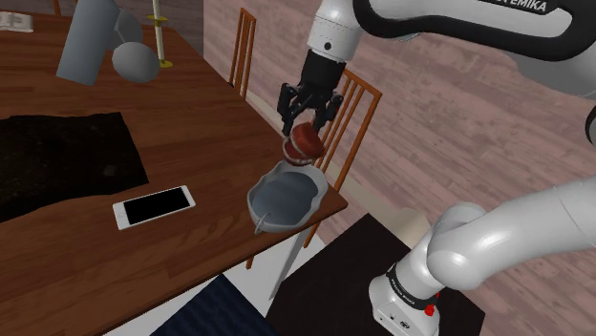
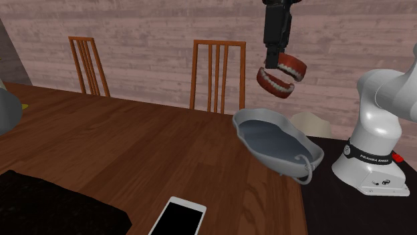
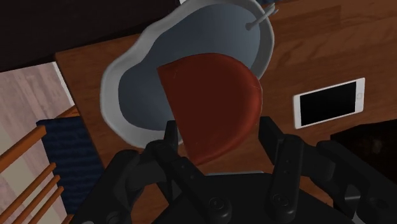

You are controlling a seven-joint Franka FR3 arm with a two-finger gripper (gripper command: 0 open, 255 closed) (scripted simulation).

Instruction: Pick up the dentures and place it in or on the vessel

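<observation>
Dentures sit clamped in your gripper, above the grey vessel. Centre them over its basin, lower close, then let the fingers part.

Looks wooden and grained across the table, smooth and matt grey on the vessel, smooth on the dentures.

Wooden table, two chairs — pale planks beyond
</observation>
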